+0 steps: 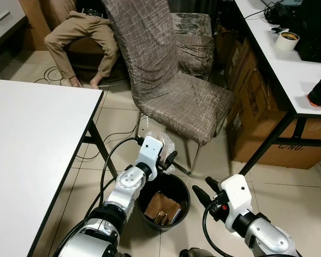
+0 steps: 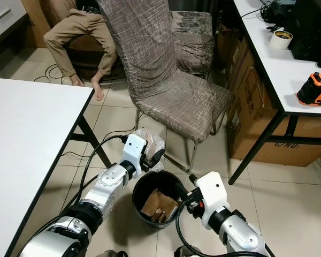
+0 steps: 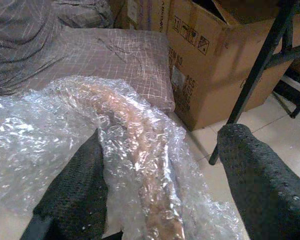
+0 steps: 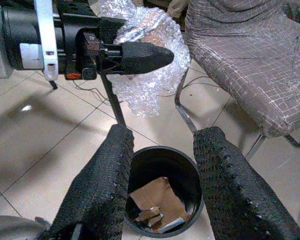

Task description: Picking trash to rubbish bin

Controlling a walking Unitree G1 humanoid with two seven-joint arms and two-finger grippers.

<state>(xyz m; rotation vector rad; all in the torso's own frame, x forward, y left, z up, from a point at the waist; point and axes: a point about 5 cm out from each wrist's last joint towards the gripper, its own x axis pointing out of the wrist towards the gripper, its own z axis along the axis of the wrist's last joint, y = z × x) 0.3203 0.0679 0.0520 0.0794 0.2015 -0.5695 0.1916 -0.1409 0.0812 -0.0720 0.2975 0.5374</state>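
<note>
A crumpled wad of clear bubble wrap [image 3: 130,145] lies between the fingers of my left gripper [image 1: 168,159], just above the far rim of the black rubbish bin [image 1: 185,188]. The wrap rests against one finger [image 3: 75,195]. A gap of floor shows between it and the other finger [image 3: 262,180], so the jaws stand open. In the bin lies brown cardboard [image 1: 160,206]. My right gripper [image 4: 160,170] hovers open and empty on the near right side of the bin [image 4: 140,159], facing the left gripper [image 4: 140,56] and the wrap [image 4: 145,80].
A fabric-covered chair [image 1: 171,85] stands just behind the bin, its metal legs close to the rim. A white table [image 1: 32,150] is on the left, cardboard boxes [image 1: 257,107] and a white desk [image 1: 289,59] on the right. A person [image 1: 80,37] sits at the back. Cables cross the floor.
</note>
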